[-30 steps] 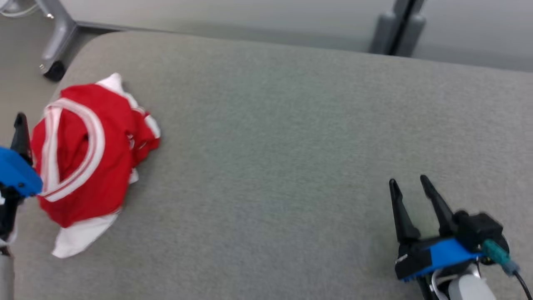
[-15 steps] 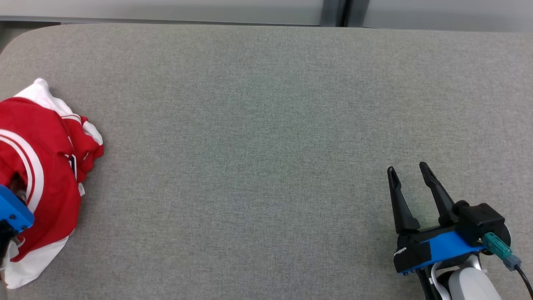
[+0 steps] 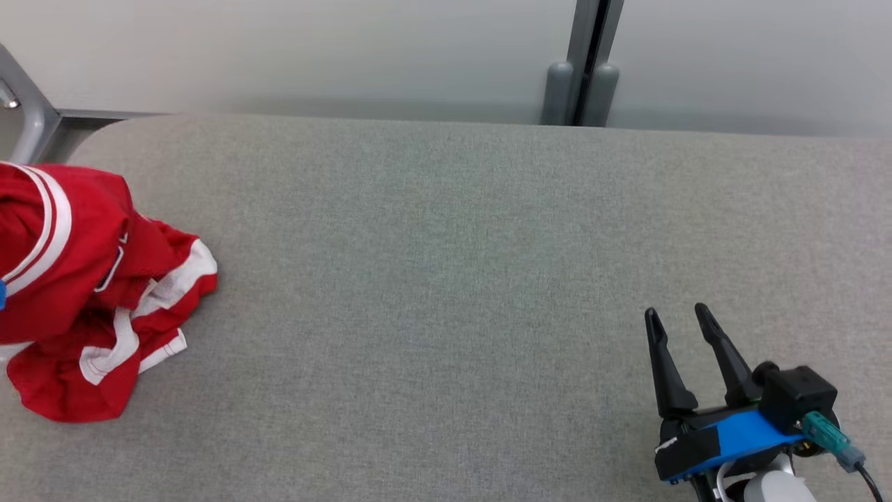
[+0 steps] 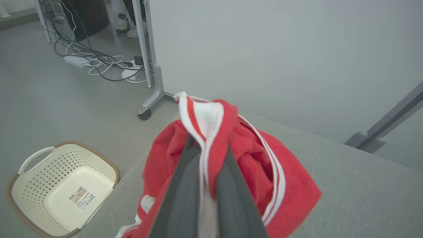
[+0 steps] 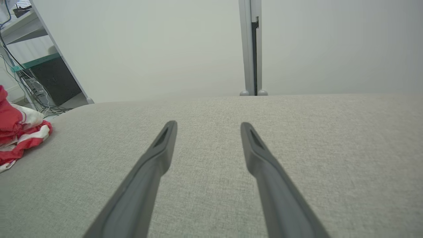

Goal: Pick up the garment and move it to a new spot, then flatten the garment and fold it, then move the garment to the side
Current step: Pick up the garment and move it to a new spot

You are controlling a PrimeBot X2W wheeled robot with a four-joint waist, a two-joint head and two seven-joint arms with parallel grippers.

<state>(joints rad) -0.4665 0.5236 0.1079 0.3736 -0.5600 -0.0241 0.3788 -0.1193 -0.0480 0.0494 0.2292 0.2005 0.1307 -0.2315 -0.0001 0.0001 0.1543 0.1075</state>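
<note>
Garment (image 3: 83, 279), bunched at the left end of the worktop (image 3: 446, 279), hangs partly raised from the left hand (image 4: 208, 148), clamped on its white-striped edge, apparently for carrying elsewhere, while the right hand (image 3: 676, 312) hovers open and empty, likely kept for flattening.

In the head view, the garment (image 3: 90, 293) is cut off by the left edge. In the left wrist view, its folds cover the tips of the left gripper (image 4: 210, 143) fingers (image 4: 183, 198). The base of the right gripper (image 3: 679, 321) is cut off by the head view's bottom edge. The print on the basket (image 4: 96, 162) label (image 4: 82, 197) is too small to read.
</note>
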